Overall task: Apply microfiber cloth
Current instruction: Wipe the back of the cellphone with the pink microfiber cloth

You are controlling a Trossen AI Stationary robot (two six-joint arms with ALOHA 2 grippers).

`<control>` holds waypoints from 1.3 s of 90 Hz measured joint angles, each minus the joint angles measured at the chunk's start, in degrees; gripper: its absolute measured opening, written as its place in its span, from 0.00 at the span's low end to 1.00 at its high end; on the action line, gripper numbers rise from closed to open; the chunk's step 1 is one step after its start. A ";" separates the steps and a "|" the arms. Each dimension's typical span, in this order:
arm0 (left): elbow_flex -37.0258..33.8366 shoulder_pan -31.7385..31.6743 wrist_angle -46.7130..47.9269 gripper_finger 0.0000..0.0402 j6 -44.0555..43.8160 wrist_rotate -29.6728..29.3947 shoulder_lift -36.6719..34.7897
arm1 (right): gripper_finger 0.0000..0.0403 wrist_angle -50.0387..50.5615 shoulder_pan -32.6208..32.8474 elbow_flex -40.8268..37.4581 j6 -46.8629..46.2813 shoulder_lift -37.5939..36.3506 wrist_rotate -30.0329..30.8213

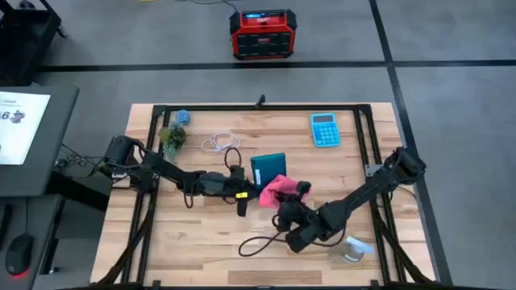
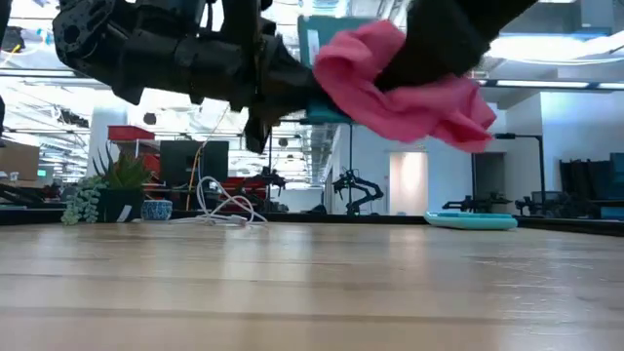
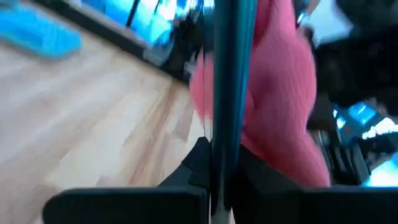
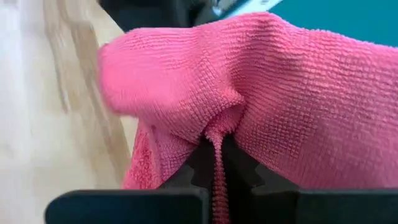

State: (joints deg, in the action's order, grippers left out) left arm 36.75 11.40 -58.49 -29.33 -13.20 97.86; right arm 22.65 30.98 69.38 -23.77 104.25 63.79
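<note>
A flat teal slab like a phone (image 1: 268, 169) is held up over the table's middle by my left gripper (image 1: 246, 187), which is shut on it. In the left wrist view the slab (image 3: 227, 74) shows edge-on. The pink microfiber cloth (image 1: 274, 189) is bunched against the slab's right face, with my right gripper (image 1: 290, 197) shut on it. The low view shows the slab (image 2: 322, 39) and the cloth (image 2: 400, 83) both well above the tabletop. My left gripper pinches the slab's thin edge (image 3: 225, 146) between its two fingers, coming level from the table's left. The slab stands on edge, lifted clear of the table. My right gripper pinches a gathered fold of the cloth (image 4: 217, 146) between its two fingers, several layers thick, coming from the table's right and near side. The cloth bulges out ahead of the fingers, lies against the teal face (image 4: 348, 18) and is clear of the table.
A blue calculator (image 1: 325, 129) lies at the far right. A white cable (image 1: 219, 143), a small plant (image 1: 172, 137) and a blue pot (image 1: 182, 118) are at the far left. A pale object (image 1: 355, 250) lies near the front edge.
</note>
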 joint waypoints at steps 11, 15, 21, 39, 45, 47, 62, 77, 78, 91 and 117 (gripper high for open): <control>0.00 0.55 -5.47 0.01 3.15 -4.38 0.00 | 0.01 -6.48 -0.61 -0.07 2.43 0.35 2.60; 0.00 0.89 -7.37 0.01 4.30 -5.74 -0.07 | 0.01 -9.94 -1.09 0.04 3.79 0.60 2.77; 0.00 1.12 -9.82 0.01 5.79 -6.76 -0.09 | 0.00 -13.71 -1.50 0.03 7.62 0.84 2.70; 0.13 1.74 -12.34 0.01 7.50 -7.35 -0.13 | 0.00 -17.06 -1.58 -0.01 13.58 1.57 5.10; 0.12 2.01 -12.14 0.01 7.46 -7.62 -0.13 | 0.00 -15.60 -0.89 -0.09 13.79 1.11 8.12; 0.08 2.10 -12.18 0.01 7.46 -7.62 -0.17 | 0.00 -15.03 -0.67 -0.09 13.78 0.73 8.75; -0.17 2.92 -9.00 0.01 7.68 -7.27 -0.20 | 0.00 -11.69 1.13 0.04 13.75 -2.71 15.05; 0.44 4.15 0.24 0.01 7.72 -6.34 -0.09 | 0.00 -10.10 1.29 0.04 15.18 -5.93 16.30; 0.56 4.28 1.00 0.01 7.76 -6.35 -0.09 | 0.00 -10.15 1.15 0.06 15.72 -6.09 16.29; 3.43 5.35 9.59 0.01 8.71 -7.96 -0.09 | 0.00 -13.43 -0.73 0.07 26.70 -7.13 15.54; 6.28 5.49 18.27 0.01 9.81 -7.65 -0.09 | 0.00 -22.62 -2.05 0.09 40.43 -8.50 12.12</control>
State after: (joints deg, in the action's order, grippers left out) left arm 43.03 16.89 -40.22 -19.52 -20.84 97.78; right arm 0.03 28.93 69.47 16.66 95.74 75.91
